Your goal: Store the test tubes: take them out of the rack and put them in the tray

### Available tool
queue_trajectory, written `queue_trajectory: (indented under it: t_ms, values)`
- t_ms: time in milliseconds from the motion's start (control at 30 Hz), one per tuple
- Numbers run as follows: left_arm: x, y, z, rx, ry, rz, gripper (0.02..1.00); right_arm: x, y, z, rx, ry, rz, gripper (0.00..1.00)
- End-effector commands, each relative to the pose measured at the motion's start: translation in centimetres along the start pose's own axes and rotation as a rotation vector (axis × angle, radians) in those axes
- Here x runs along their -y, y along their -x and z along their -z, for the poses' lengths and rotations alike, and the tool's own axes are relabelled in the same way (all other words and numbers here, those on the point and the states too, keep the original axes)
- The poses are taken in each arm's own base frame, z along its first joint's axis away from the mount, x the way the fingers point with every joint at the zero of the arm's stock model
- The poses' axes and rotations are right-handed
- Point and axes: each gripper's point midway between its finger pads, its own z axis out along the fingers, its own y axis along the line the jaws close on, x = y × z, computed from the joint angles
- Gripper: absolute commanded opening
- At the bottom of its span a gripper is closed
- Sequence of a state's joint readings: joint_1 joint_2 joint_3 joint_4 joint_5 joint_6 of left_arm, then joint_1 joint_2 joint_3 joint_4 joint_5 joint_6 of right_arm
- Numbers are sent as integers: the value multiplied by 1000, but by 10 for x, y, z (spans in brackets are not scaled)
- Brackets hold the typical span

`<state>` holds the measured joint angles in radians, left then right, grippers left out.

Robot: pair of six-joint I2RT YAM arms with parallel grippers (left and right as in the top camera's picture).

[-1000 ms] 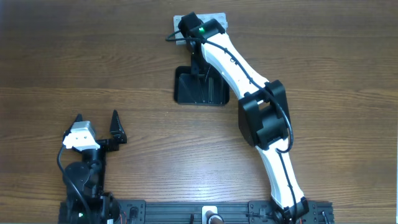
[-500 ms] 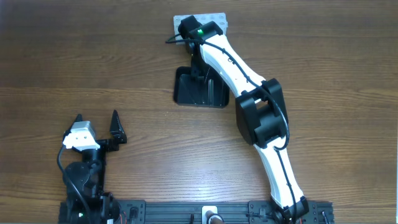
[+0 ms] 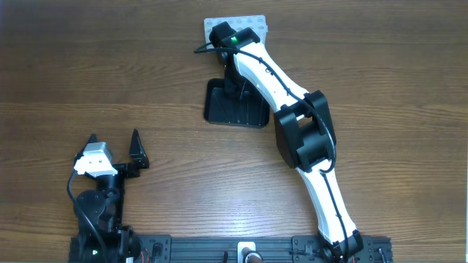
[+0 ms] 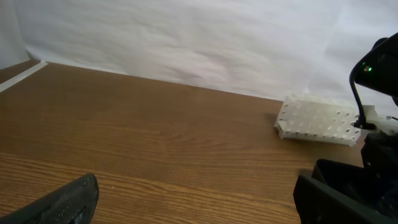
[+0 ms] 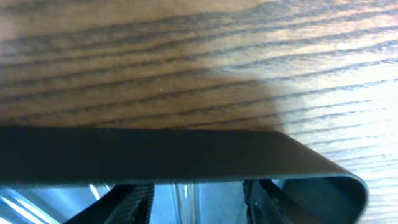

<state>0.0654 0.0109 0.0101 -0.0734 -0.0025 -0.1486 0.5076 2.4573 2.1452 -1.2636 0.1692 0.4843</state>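
A clear test tube rack (image 3: 257, 23) stands at the table's far edge, also seen from the left wrist (image 4: 317, 118). A black tray (image 3: 219, 109) lies just in front of it. The right arm stretches over the tray to the rack. Its gripper (image 5: 199, 202) hangs just inside the tray's black rim (image 5: 155, 155), fingers (image 5: 134, 202) open around a pale glassy test tube (image 5: 186, 199). More glassy shapes (image 5: 18, 199) lie in the tray. My left gripper (image 3: 115, 145) rests open near the front left with nothing in it (image 4: 196, 186).
Bare wooden tabletop (image 3: 110, 66) spreads to the left and right of the tray. The arms' base rail (image 3: 234, 248) runs along the front edge. A white backdrop (image 4: 186, 37) rises behind the table.
The right arm has swung a little to the left over the tray, its elbow shifting left. The left arm has not moved.
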Motion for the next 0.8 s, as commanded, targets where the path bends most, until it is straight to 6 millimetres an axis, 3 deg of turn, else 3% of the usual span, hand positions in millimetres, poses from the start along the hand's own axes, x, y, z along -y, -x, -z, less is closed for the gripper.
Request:
queue_trajectory:
  t_ms: [33, 167, 433, 800]
  values:
    - [3, -1, 0, -1, -17, -19, 996, 3, 20, 67, 132, 61, 30, 551]
    - [3, -1, 0, -1, -17, -19, 998, 14, 27, 119, 232, 107, 11, 638]
    - [3, -1, 0, -1, -17, -19, 996, 37, 17, 198, 378, 129, 168, 980]
    - [3, -1, 0, -1, -17, -19, 996, 94, -26, 268, 459, 40, 186, 991]
